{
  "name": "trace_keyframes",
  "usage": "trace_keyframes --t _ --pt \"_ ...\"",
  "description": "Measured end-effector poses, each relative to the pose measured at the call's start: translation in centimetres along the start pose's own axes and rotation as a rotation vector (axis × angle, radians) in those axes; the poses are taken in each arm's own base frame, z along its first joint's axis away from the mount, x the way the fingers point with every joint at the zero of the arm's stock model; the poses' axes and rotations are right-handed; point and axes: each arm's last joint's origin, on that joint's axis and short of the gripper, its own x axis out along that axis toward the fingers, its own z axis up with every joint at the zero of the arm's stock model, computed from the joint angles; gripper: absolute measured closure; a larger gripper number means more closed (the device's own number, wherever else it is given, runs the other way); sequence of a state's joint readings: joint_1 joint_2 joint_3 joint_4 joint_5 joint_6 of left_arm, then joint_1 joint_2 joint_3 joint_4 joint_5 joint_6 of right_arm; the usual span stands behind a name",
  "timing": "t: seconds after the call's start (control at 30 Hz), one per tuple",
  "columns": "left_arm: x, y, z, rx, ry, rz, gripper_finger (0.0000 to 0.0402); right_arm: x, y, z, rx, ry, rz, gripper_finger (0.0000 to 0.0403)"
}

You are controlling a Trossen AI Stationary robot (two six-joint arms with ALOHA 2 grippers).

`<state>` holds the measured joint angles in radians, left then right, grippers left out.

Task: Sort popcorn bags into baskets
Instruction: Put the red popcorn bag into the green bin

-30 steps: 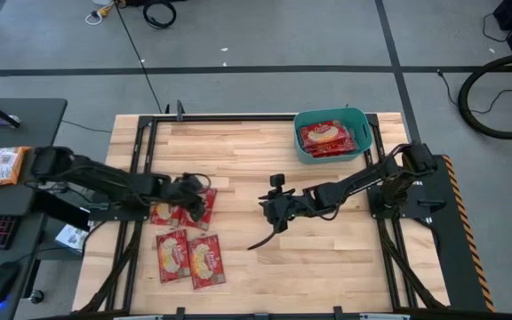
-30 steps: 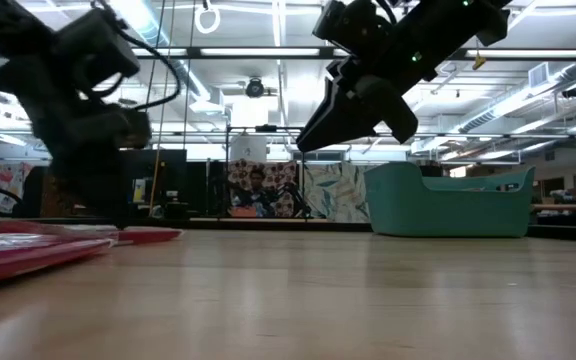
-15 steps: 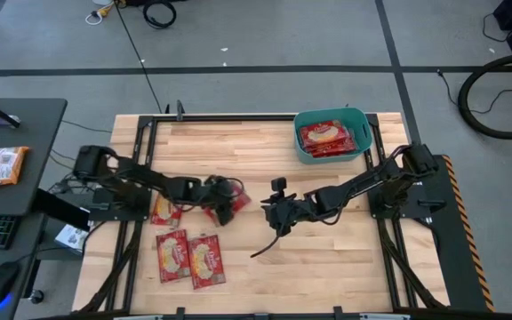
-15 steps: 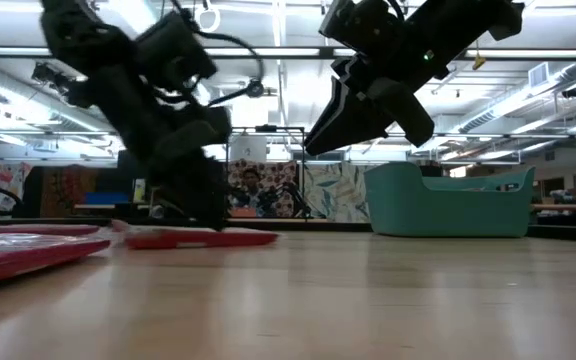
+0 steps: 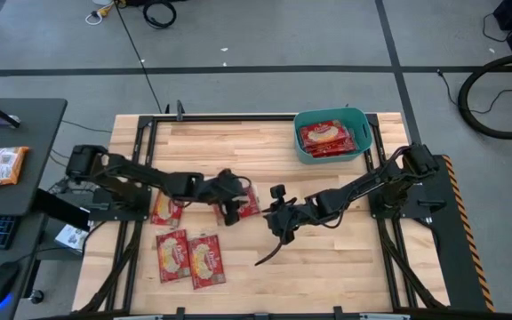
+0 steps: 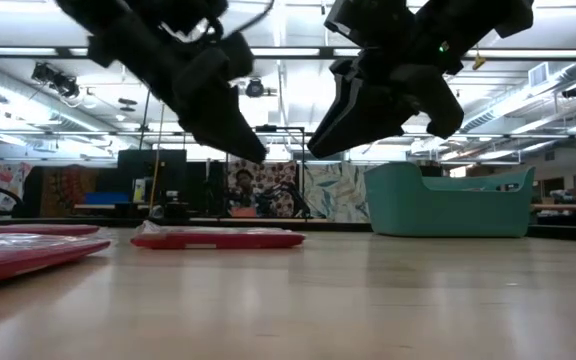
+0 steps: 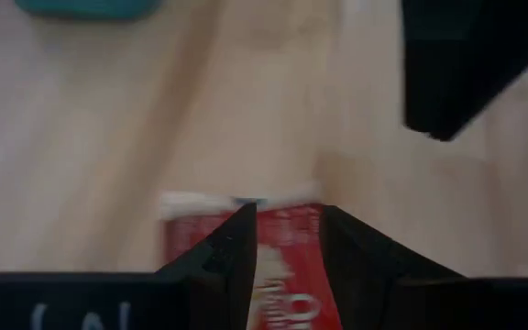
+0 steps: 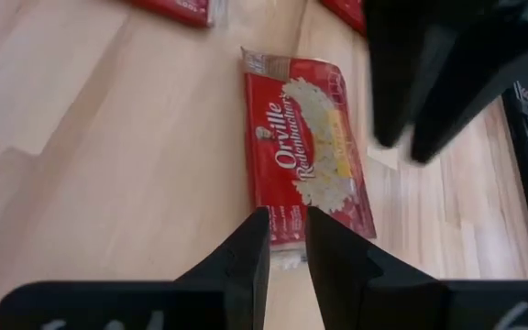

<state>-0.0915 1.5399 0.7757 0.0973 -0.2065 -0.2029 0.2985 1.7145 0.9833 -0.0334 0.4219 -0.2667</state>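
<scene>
Left hand (image 5: pixel 231 210) hangs released right over a popcorn bag (image 5: pixel 247 203) lying flat mid-frame on the surface (image 5: pixel 345 258). Right hand (image 5: pixel 278 226) sits just beside it, fingers nearly together, holding nothing. Teal basket (image 5: pixel 300 147) upper right already has bags in it.

The table (image 5: pixel 345 258) is bare wood across its near right half and along the far edge left of the teal tub (image 5: pixel 301 145). Mid-table, the left gripper (image 5: pixel 231 213) and right gripper (image 5: pixel 278 228) hang close together over a flat popcorn bag (image 5: pixel 249 204). Three more bags (image 5: pixel 188 258) crowd the near left.
</scene>
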Motion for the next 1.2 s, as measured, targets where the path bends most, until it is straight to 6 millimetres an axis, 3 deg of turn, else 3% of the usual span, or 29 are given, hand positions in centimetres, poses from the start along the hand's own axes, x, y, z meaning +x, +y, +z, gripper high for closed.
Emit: trace_keyframes --t 0.13,0.3,0.63,0.77,0.93,1.03,1.2 --pt "-1.7 0.4 -0.8 0.027 -0.073 0.090 0.0276 0.0 0.0 0.0 0.031 -0.001 0.002 0.0325" --pt "-4.2 1.0 -1.3 0.018 -0.198 0.077 0.0276 0.0 -0.1 0.3 0.077 -0.035 0.006 0.0325" --pt "-9.1 1.6 1.3 0.103 -0.451 0.072 0.0276 0.2 -0.6 0.8 0.146 -0.100 0.021 0.0325" --pt "-9.7 1.7 1.2 0.132 -0.509 0.078 0.0276 0.1 -0.5 1.1 0.172 -0.093 0.024 0.0325" --pt "-9.2 2.2 -1.3 0.099 -0.605 0.069 0.0276 0.4 -0.5 2.0 0.158 -0.061 -0.010 0.0325" --pt "-9.5 2.5 -2.1 0.084 -0.633 0.068 0.0276 1.2 -0.4 2.5 0.142 -0.053 -0.012 0.0325" --pt "-11.0 2.7 -1.9 0.076 -0.679 0.060 0.0276 4.0 -0.3 2.8 0.118 -0.021 0.022 0.0325"
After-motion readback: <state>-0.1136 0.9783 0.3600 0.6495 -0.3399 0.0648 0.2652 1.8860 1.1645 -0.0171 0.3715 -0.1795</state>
